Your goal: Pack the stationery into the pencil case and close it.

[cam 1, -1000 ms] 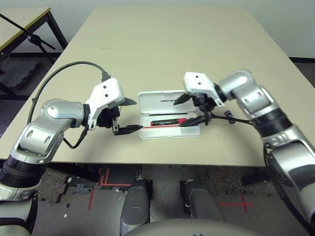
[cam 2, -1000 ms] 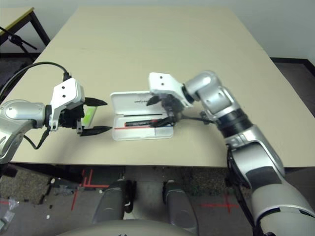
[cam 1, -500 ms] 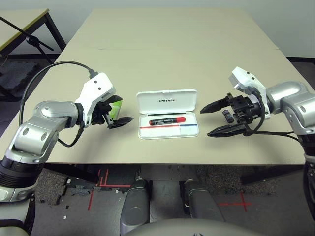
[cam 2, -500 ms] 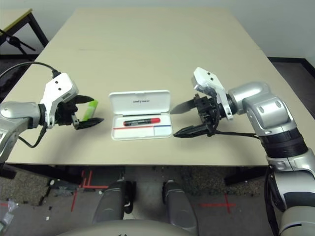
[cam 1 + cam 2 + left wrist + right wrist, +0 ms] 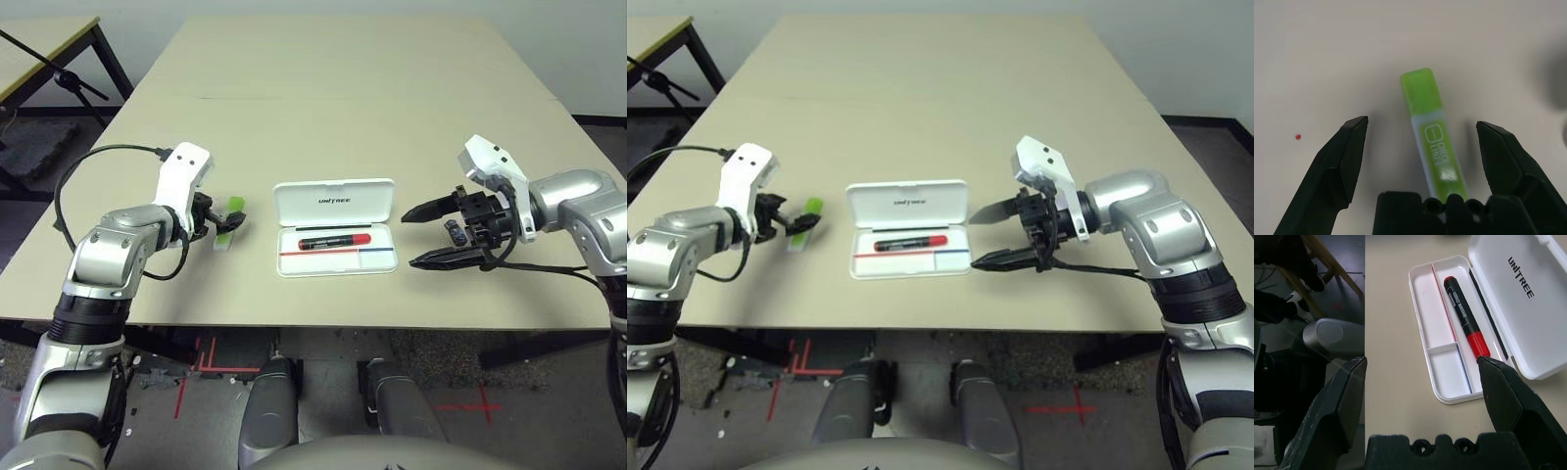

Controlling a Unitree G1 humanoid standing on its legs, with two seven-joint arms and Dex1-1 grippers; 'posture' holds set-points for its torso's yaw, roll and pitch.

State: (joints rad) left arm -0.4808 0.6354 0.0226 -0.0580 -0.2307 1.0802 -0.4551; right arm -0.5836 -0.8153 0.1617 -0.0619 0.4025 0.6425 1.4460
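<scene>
Now white pencil case (image 5: 335,225) open, red marker (image 5: 334,240) inside tray.

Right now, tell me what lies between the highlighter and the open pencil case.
Nothing: bare table separates the highlighter from the pencil case, as the left eye view shows.

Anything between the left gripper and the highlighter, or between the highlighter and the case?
Nothing visible. The left gripper is open with the highlighter lying on the table between its fingers. From there to the open pencil case is bare tabletop. The red marker already lies in the tray.
</scene>
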